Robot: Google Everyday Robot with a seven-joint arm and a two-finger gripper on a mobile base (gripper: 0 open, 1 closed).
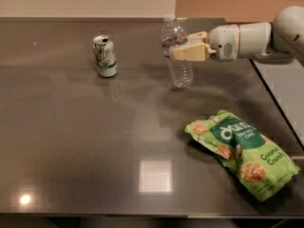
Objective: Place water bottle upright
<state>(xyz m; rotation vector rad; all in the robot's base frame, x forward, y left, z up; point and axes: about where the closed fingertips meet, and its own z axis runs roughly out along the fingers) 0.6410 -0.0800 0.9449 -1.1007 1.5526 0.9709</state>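
Gripper (pixel 181 45), extended from the right, is clamped around the water bottle (pixel 182 71) at mid-height, far-centre over the table (pixel 71 141); long axis near vertical, cap leaning slightly left, base close to the surface.

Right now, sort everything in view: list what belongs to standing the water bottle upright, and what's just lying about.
In the job:
- water bottle, slightly tilted
- gripper, closed around the bottle's middle, toward the back right
- table, where the bottle is to stand

Lying about:
- soda can, upright, back left
- green snack bag, lying flat, front right
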